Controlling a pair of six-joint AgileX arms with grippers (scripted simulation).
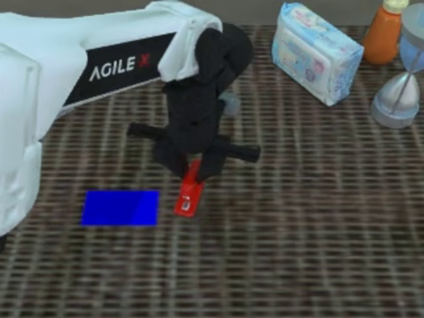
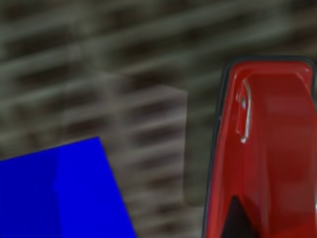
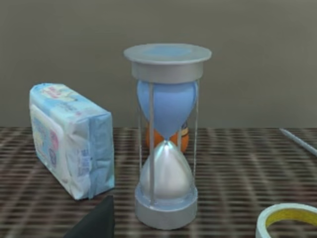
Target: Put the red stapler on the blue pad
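**Stapler in the left gripper, pad just to its left**

The pad (image 1: 120,208) lies flat on the worktop, left of centre and toward the near edge. Just right of it, not touching, the stapler (image 1: 189,193) points its free end at the near edge; its far end is gripped between the fingers of the left gripper (image 1: 193,167), which reaches down from the arm crossing the far-left corner. Whether the stapler is clear of the worktop, I cannot tell. The left wrist view shows pad corner (image 2: 59,193) and stapler (image 2: 267,148) side by side with bare mat between.

To do this well, I judge: keep the grip firm, lift enough to clear the pad's edge, move left, turn the stapler along the pad's long side, lower, then release.

The right arm is out of the top view; its camera faces the hourglass (image 3: 167,134) and tissue pack (image 3: 69,139) at the far-right corner.
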